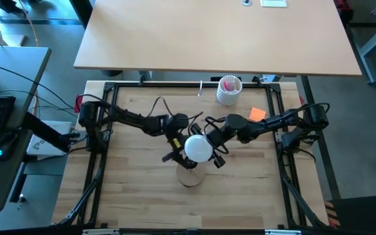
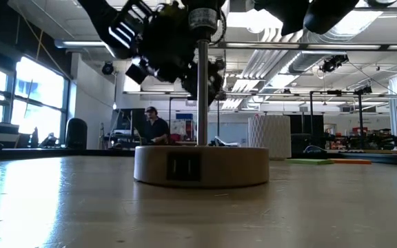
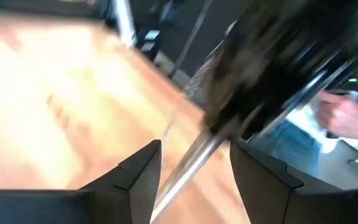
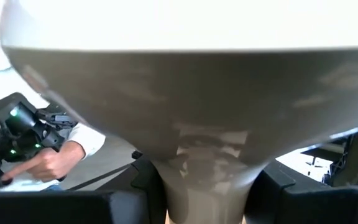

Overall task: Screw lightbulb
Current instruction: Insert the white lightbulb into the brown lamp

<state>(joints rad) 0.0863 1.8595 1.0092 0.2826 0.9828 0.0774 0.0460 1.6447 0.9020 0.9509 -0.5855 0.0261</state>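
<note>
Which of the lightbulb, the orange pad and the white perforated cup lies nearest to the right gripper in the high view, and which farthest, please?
From the right gripper:
1. Lightbulb, right against it at table centre.
2. Orange pad, toward the right arm's base.
3. White perforated cup, at the far edge.

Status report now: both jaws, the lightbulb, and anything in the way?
Right gripper shut on lightbulb neck, above wooden stand. Left gripper jaws open, straddling the stand's metal rod. White perforated cup far back, clear of work.

Glossy white lightbulb (image 1: 199, 148); pale matt wooden table (image 1: 136, 189).
</note>
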